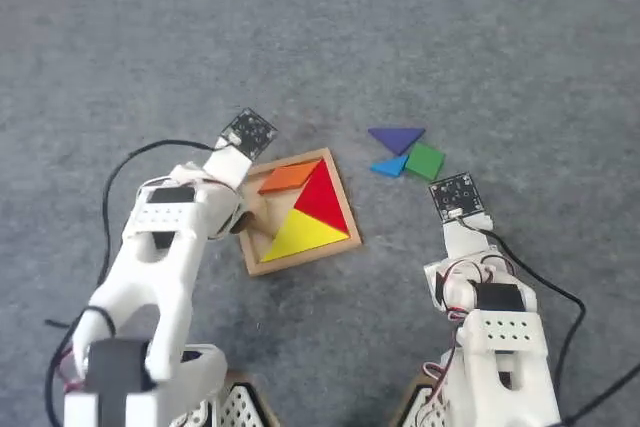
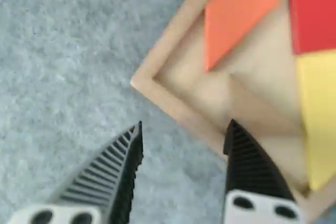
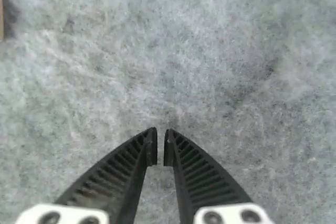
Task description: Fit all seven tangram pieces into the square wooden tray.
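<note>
The square wooden tray lies at the table's middle, holding an orange piece, a red triangle and a yellow triangle. Its left part also holds a small brown triangle. My left gripper hovers open over the tray's left rim, one finger outside it and one over the tray. A purple triangle, a small blue triangle and a green square lie on the cloth right of the tray. My right gripper is shut with nothing in it, above bare cloth below those pieces.
Grey felt cloth covers the table, with open room behind and to both sides. Black cables trail from both arms near the front.
</note>
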### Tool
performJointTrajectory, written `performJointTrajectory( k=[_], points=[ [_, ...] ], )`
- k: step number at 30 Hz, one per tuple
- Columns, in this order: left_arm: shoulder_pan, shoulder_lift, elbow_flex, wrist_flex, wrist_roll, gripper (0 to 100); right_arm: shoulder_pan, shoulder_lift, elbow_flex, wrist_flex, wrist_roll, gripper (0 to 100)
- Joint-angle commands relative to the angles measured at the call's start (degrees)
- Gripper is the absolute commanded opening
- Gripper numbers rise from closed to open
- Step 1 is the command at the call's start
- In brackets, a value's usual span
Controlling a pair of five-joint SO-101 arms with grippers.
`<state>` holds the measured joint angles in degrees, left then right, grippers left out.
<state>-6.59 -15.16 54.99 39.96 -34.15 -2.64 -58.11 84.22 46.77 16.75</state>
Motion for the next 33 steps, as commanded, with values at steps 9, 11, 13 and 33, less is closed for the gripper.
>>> performJointTrajectory(
  k=[9,11,13,33],
  points=[
    [5.7,-17.1,0.0,8.5,6.0,24,0.3,-1.5,-0.6,-1.3,0.8,4.4],
    [6.6,-19.1,0.6,12.4,4.0,24,0.3,-1.5,-0.6,-1.3,0.8,4.4],
    [7.2,-19.1,1.9,13.3,3.4,24,0.3,-1.5,-0.6,-1.3,0.8,4.4],
    [7.7,-18.9,8.9,6.8,1.6,24,0.3,-1.5,-0.6,-1.3,0.8,4.4]
  ],
)
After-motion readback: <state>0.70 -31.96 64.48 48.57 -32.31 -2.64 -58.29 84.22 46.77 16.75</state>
